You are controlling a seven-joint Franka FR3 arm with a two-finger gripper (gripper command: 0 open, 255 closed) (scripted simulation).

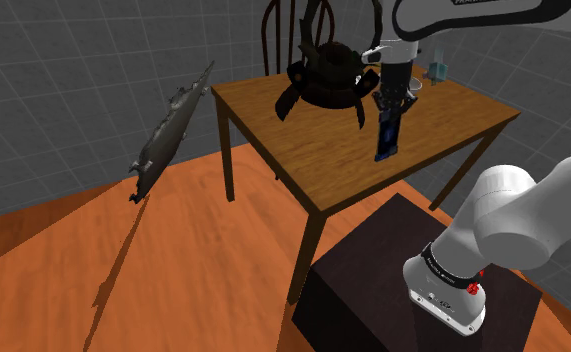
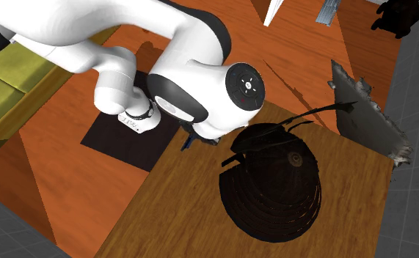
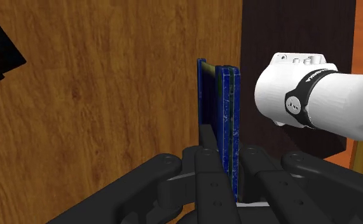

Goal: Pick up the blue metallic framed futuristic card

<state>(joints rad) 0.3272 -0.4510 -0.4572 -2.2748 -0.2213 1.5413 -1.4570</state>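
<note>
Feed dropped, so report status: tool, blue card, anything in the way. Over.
Black two-finger tool shut on blue flat framed card. Card hangs upright over brown wooden table. Black helmet-shaped object close beside, not touching.

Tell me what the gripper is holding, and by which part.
The gripper is shut on the blue card, clasping its two flat faces at one end. The rest of the card juts out ahead of it.

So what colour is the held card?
Deep blue card, best in the wrist view.
</note>
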